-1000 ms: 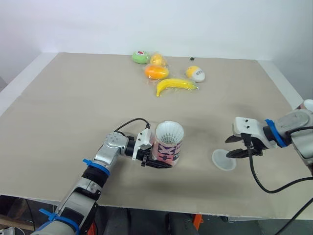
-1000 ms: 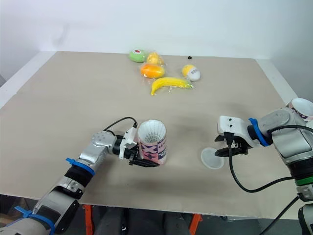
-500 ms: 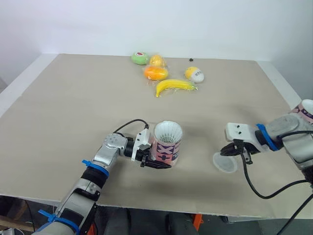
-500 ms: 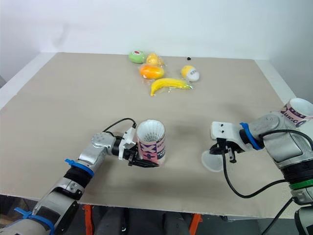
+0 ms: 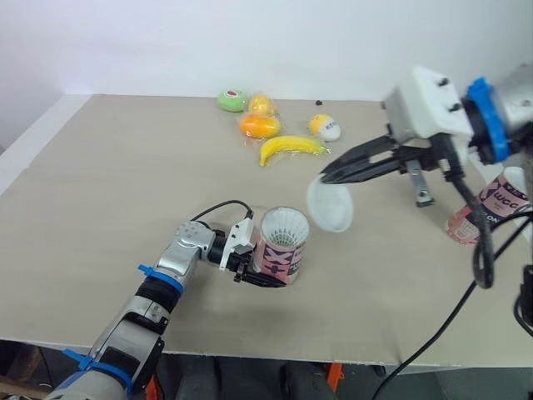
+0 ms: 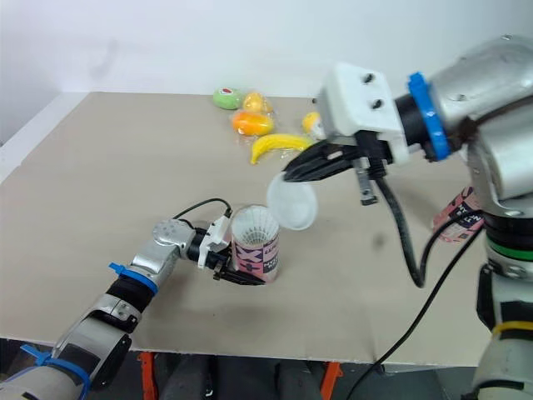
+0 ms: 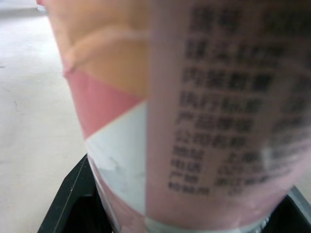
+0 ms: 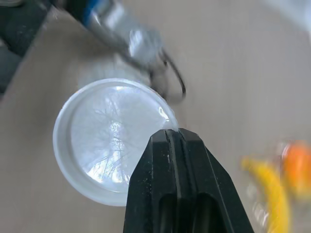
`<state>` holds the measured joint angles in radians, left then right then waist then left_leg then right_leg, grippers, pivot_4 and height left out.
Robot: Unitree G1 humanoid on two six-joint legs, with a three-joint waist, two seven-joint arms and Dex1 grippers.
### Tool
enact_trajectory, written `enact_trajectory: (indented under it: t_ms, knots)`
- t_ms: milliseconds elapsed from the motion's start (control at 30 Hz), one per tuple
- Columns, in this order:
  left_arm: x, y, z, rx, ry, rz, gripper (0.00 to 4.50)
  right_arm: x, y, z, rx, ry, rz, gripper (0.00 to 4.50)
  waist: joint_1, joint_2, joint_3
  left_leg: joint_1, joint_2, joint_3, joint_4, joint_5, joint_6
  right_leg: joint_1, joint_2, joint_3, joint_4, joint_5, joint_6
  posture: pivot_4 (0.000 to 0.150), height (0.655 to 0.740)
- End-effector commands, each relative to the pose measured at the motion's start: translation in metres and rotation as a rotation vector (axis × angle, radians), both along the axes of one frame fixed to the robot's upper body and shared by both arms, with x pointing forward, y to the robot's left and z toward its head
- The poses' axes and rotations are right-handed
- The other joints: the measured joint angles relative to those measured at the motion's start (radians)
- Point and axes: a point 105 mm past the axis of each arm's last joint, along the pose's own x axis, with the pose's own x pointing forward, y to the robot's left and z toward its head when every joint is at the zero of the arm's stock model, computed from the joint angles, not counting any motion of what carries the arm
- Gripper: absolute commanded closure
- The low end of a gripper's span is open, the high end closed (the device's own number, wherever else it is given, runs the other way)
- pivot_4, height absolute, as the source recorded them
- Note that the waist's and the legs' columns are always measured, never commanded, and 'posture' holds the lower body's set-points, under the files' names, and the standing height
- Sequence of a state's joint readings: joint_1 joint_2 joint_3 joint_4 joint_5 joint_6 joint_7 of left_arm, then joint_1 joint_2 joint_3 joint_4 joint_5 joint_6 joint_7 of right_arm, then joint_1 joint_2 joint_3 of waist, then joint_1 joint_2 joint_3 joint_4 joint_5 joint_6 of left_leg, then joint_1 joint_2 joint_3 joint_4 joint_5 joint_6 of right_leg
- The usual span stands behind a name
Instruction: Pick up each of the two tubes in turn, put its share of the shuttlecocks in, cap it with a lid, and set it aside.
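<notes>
Two tubes on the beige worktop [image 5: 125,183]! The front tube [image 5: 281,254] stands upright near the front edge, clamped in the left gripper [image 5: 265,275]. White shuttlecock feathers [image 5: 285,227] fill its mouth, and its pink-and-white label carries Chinese print too blurred to read. The second tube [image 5: 491,208] stands at the right edge, lettering unclear. The right gripper [image 5: 329,177] pinches the rim of a clear lid [image 5: 330,205] in the air near the front tube's mouth. Towards the far edge lie a banana [image 5: 287,148] and an orange fruit [image 5: 260,126].

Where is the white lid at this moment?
In the left eye view the white lid hangs above the table, pinched by the right pincer, just right of the tube in the left pincer.
</notes>
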<state>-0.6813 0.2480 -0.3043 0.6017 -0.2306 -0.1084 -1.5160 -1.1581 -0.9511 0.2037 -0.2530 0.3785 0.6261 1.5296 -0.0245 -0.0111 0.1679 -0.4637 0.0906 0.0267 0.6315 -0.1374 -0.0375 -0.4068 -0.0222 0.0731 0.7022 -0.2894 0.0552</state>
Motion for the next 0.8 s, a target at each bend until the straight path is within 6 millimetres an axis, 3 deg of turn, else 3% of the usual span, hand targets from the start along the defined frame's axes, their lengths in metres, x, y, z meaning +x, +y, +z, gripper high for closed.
enact_trajectory:
  t_ms: [33, 400, 800]
  knots:
    - [-0.006, 0.003, -0.025, 0.096, 0.043, -0.011, 1.91, -0.006, 0.016, -0.004, -0.05, 0.006, 0.079, 4.42, 0.0, 0.0, 0.0, 0.0, 0.0, 0.0, 0.0, 0.0, 0.0, 0.0, 0.0, 0.0, 0.0, 0.0, 0.0, 0.15, 0.6946]
    - [-0.006, 0.002, -0.027, 0.105, 0.029, -0.017, 1.91, 0.005, 0.051, -0.016, -0.141, 0.006, 0.218, 4.42, 0.005, 0.0, 0.0, -0.001, 0.0, 0.001, 0.001, 0.0, 0.0, 0.0, -0.001, 0.0, 0.0, 0.001, -0.001, 0.15, 0.6946]
    - [-0.004, 0.005, -0.028, 0.112, 0.026, -0.004, 1.91, 0.011, 0.045, -0.024, -0.225, -0.014, 0.213, 4.42, 0.005, 0.0, 0.0, -0.001, 0.0, 0.001, 0.001, 0.0, 0.0, 0.0, 0.0, 0.0, 0.0, 0.002, 0.0, 0.15, 0.6946]
